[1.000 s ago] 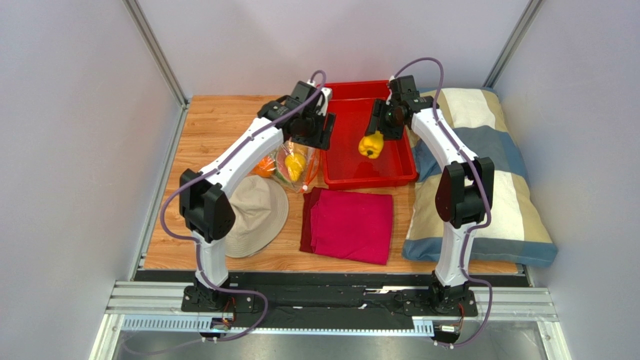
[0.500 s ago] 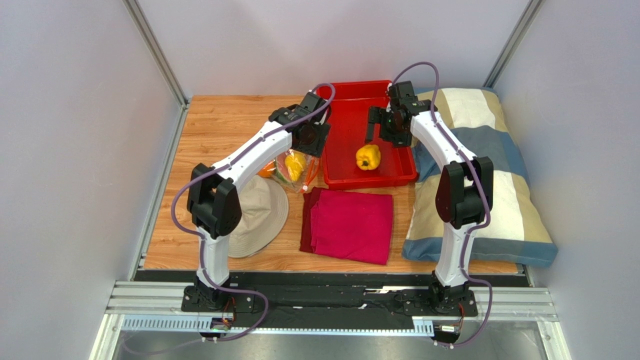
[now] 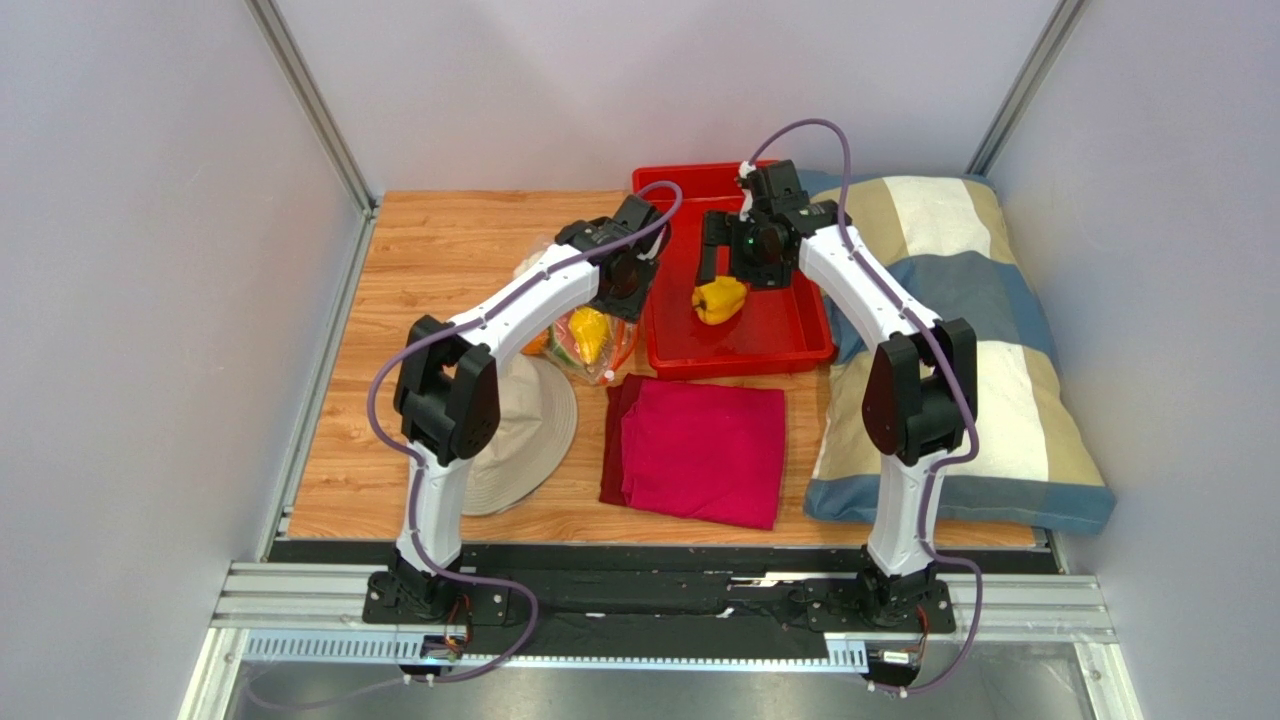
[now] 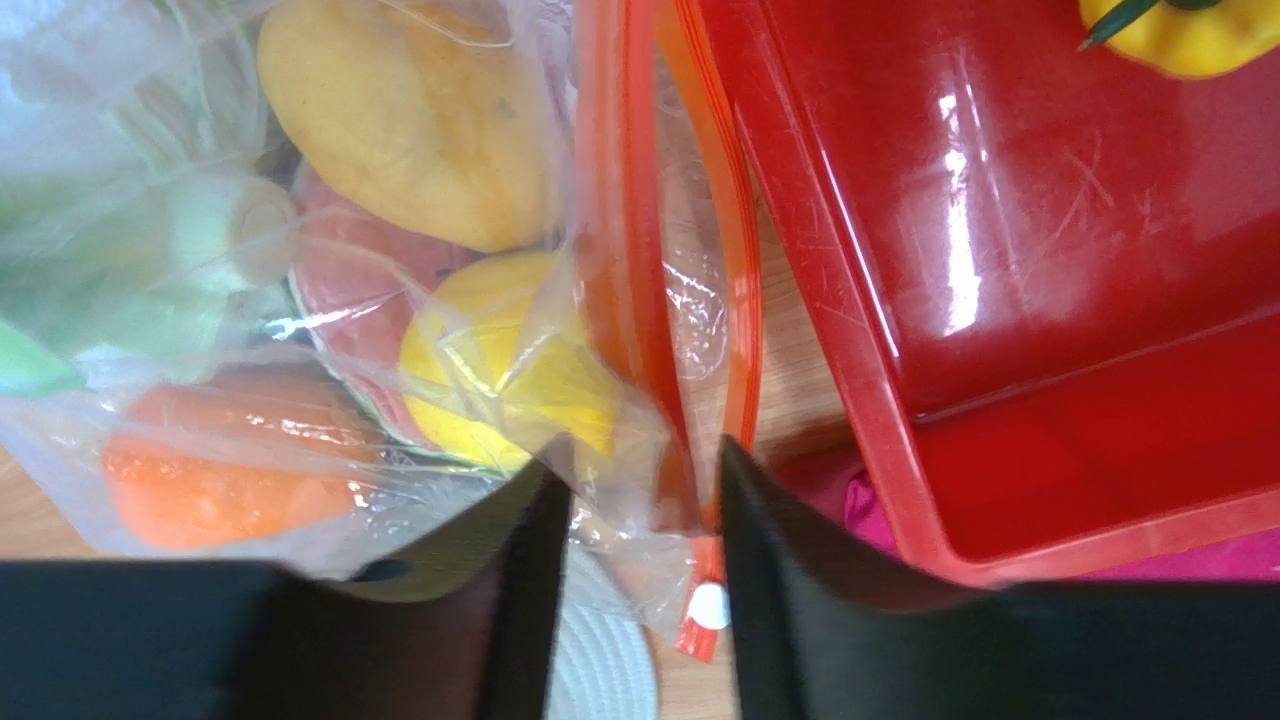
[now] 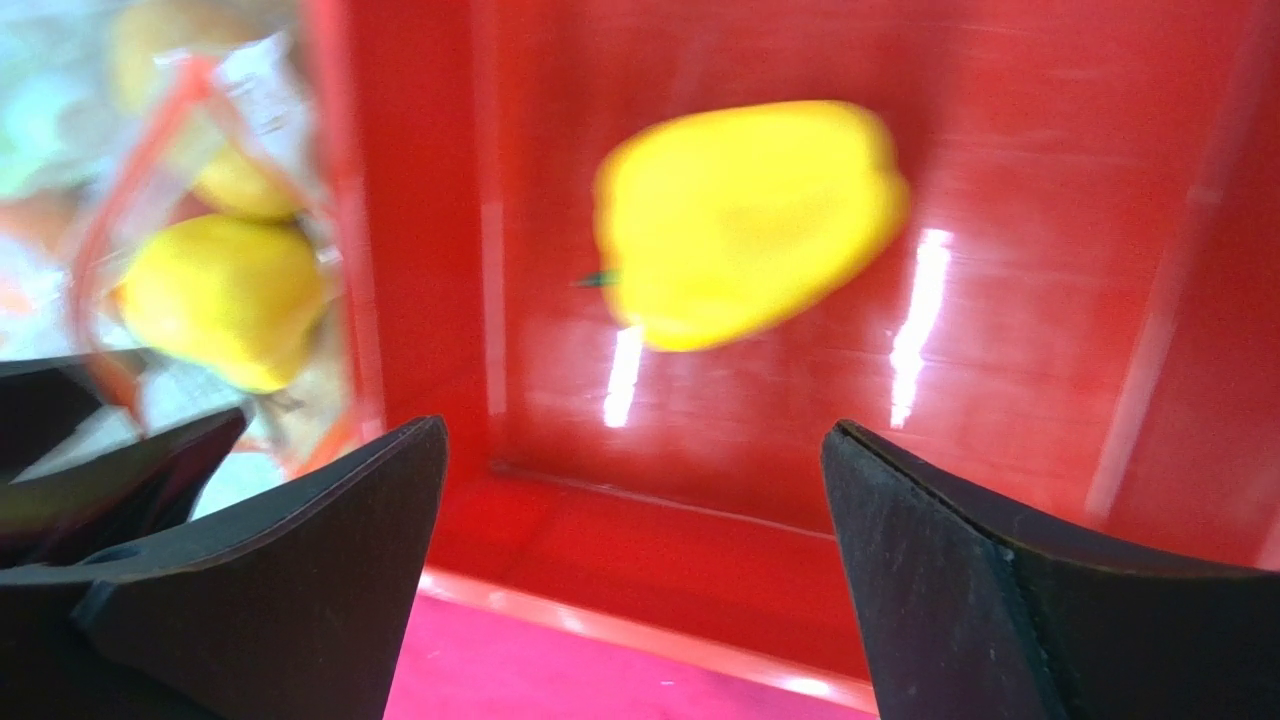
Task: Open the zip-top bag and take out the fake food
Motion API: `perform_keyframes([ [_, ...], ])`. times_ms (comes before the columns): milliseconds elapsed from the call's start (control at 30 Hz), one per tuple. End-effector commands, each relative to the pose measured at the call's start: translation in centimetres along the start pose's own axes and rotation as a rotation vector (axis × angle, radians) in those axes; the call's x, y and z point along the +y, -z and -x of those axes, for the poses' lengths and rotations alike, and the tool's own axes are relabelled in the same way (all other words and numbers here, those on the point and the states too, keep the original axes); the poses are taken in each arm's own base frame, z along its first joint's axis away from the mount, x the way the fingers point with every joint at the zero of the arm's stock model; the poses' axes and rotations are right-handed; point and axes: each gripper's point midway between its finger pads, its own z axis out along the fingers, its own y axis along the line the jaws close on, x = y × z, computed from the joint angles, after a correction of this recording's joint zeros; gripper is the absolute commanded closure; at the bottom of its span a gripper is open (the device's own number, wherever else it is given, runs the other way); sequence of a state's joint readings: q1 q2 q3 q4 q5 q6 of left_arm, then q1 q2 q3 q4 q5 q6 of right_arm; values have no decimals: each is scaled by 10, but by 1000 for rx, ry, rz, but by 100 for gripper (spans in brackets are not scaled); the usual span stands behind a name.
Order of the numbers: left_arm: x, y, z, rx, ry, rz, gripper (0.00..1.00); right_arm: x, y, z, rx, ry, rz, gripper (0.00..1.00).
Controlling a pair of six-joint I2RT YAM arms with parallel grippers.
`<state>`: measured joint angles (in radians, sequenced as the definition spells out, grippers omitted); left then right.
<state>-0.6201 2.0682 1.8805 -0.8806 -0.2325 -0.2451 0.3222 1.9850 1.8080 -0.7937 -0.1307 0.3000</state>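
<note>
The left arm [image 3: 511, 308] and right arm [image 3: 849, 293] rise from their bases, reach forward and bend inward at the elbow, bringing the wrists near each other. The left gripper [image 4: 634, 488] points down, with only a narrow gap between its fingers [image 4: 526, 600]. The right gripper [image 5: 631, 435] also points down, its jaws spread wide.

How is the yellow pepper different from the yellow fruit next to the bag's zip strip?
The yellow pepper lies bare in the red tray; the yellow fruit is inside the zip-top bag. The pepper shows a green stem; the fruit shows none. Both are yellow.
</note>
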Motion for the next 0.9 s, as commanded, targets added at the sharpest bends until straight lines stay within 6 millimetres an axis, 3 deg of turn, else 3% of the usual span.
perform_keyframes([
  [0, 4, 10, 13, -38, -27, 12, 71, 46, 22, 16, -54, -3, 178, 0],
  [100, 14, 20, 17, -57, 8, 12, 100, 70, 12, -5, 19, -88, 302, 6],
  [133, 17, 27, 21, -74, 25, 3, 100, 85, 13, 0, 3, -122, 372, 9],
  [200, 15, 32, 24, -90, 52, -46, 100, 100, 6, -7, 33, -164, 435, 25],
  [367, 20, 55, 34, -138, 94, -110, 100, 152, -5, -15, 46, -129, 567, 36],
  [500, 27, 65, 35, -152, 125, -129, 100, 180, -20, -26, 89, -155, 628, 36],
  [567, 30, 71, 37, -165, 136, -148, 100, 194, -26, -32, 103, -137, 649, 29],
  [667, 31, 74, 38, -176, 137, -163, 100, 204, -36, -41, 112, -109, 641, 22],
  [867, 24, 78, 41, -189, 162, -218, 100, 211, -49, -44, 113, -102, 637, 22],
])
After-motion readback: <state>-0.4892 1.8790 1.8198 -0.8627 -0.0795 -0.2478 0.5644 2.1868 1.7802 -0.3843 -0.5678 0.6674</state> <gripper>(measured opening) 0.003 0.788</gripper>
